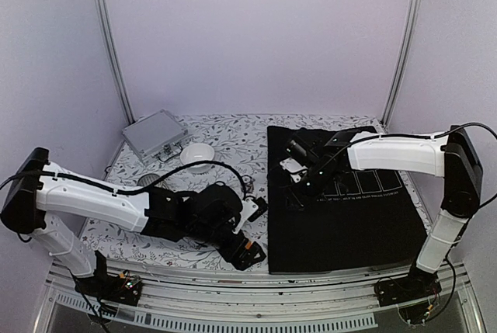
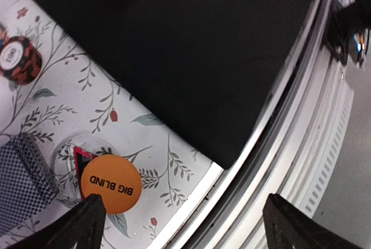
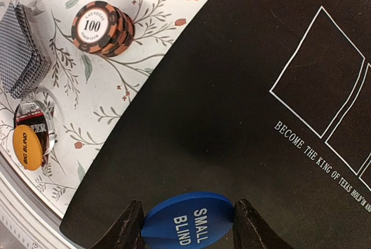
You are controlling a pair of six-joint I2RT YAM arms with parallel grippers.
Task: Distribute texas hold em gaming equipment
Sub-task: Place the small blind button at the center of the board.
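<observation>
right gripper (image 3: 188, 208): pinching the blue button (image 3: 188, 226) by its rim, one finger on each side.
blue button, facing: it's round, so there's no long axis. its printed face is turned up to the wrist camera, and the "small blind" lettering runs roughly in line with the fingers, not across them.
blue button, place: over the black mat (image 3: 232, 98), close to the mat's edge beside the floral tablecloth (image 3: 116, 92). i cannot tell whether it touches the mat.
left gripper (image 2: 184, 199): spread wide with nothing between the fingers, low over the near edge of the table.
orange button (image 2: 110, 183): flat on the tablecloth, marked "big blind", right at one left fingertip and lying partly over a clear disc (image 2: 69, 156).
cards (image 2: 20, 185): a grey-blue-backed deck just beside the clear disc, partly cut off.
chip stack (image 3: 101, 28): red-brown and black with "100" on top, upright between the cards and the mat.
further out: a silver case (image 1: 155, 135) and a white bowl (image 1: 198, 154) sit at the far left.
</observation>
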